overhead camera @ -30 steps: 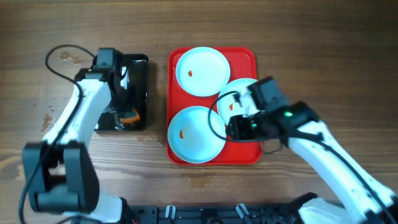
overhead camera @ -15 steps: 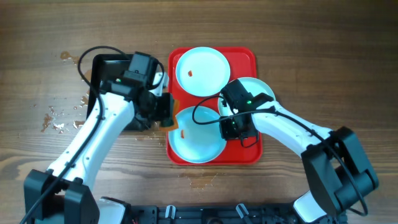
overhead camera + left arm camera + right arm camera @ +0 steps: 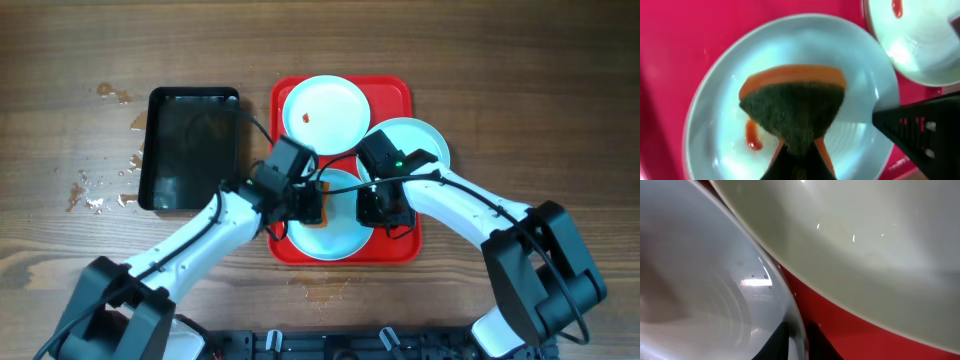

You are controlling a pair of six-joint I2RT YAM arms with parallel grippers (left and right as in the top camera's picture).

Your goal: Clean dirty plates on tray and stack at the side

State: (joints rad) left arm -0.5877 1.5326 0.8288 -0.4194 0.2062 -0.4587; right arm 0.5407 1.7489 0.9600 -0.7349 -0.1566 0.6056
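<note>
On the table (image 3: 520, 60) the tray (image 3: 398, 95) carries all three plates: a near plate (image 3: 330, 238), a far plate (image 3: 330, 110) and a right plate (image 3: 425, 140) that overhangs the tray's right rim. Left of it, apart, sits a black tray (image 3: 190, 150). The left gripper (image 3: 306, 203), clenched on a sponge (image 3: 795, 107), hangs over the near plate. The right gripper (image 3: 386, 208) pinches that plate's right rim, one finger either side in its own view.

The wipe turns on the smear (image 3: 753, 138). In the left wrist view it lies uncovered just beside the sponge's lower-left edge, so the stroke should go that way.

Half a second ago the sponge was at the tray's left rim. Now it is over the plate, and the right gripper has stayed put. The far smear (image 3: 306, 117) is untouched.
</note>
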